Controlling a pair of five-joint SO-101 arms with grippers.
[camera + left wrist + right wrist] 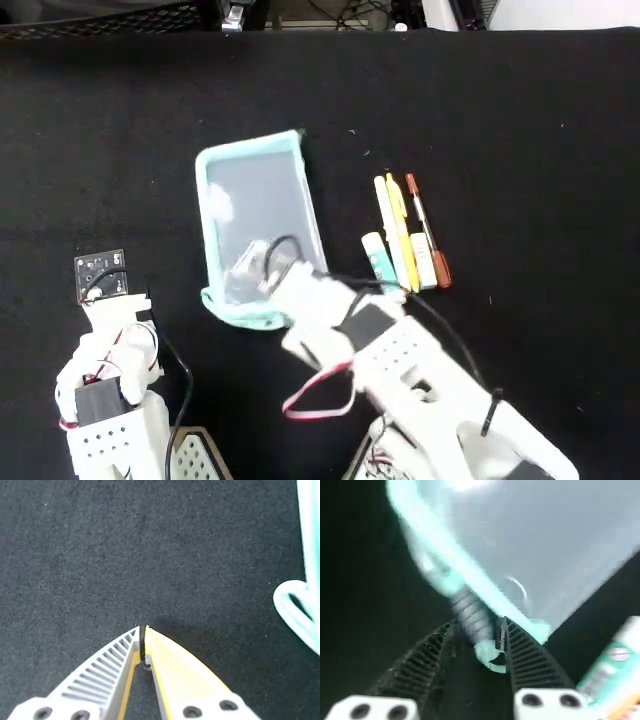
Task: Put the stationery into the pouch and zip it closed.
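Now: one pouch (258, 195), about four stationery pieces (404, 236); right gripper (477, 626) part open at pouch's near edge, left gripper (142, 629) clenched.

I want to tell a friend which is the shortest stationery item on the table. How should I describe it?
On the black table, find the teal-edged pouch in the middle; a row of stationery lies to the robot's right of it. Take the piece between the yellow and brown pens: a small white block, unlike the long yellow pens and brown pen beside it.
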